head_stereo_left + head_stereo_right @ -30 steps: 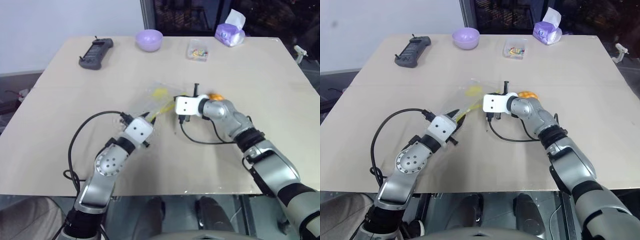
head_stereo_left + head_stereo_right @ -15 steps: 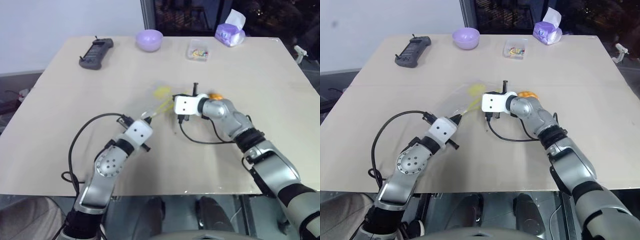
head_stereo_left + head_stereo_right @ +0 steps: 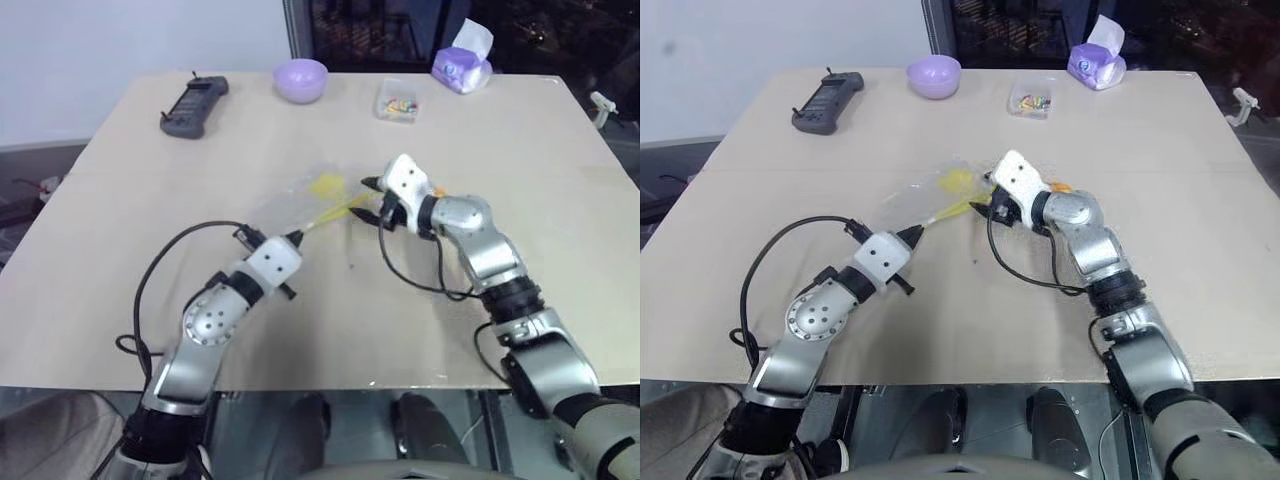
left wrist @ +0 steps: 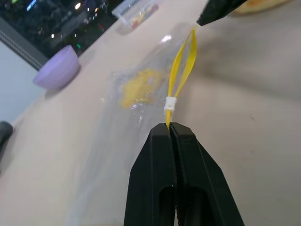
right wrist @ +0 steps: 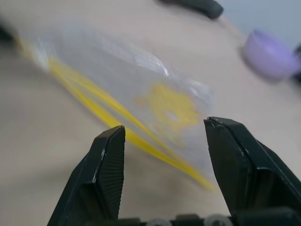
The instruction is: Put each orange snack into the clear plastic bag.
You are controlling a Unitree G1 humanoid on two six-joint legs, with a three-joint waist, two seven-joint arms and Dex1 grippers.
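The left claw [image 4: 171, 128] is clamped on the near end of the yellow seal strip of the clear plastic bag [image 3: 300, 200], which lies mid-surface with its printed yellow patch toward the far side. The right claw [image 5: 162, 134] stands parted just right of the bag's other end, gripping nothing. The orange snack [image 3: 1061, 187] sits on the surface [image 3: 520, 160] behind the right wrist, mostly hidden.

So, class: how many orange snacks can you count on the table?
1: the orange snack lies just behind the right gripper, mostly hidden by it; others may be concealed.
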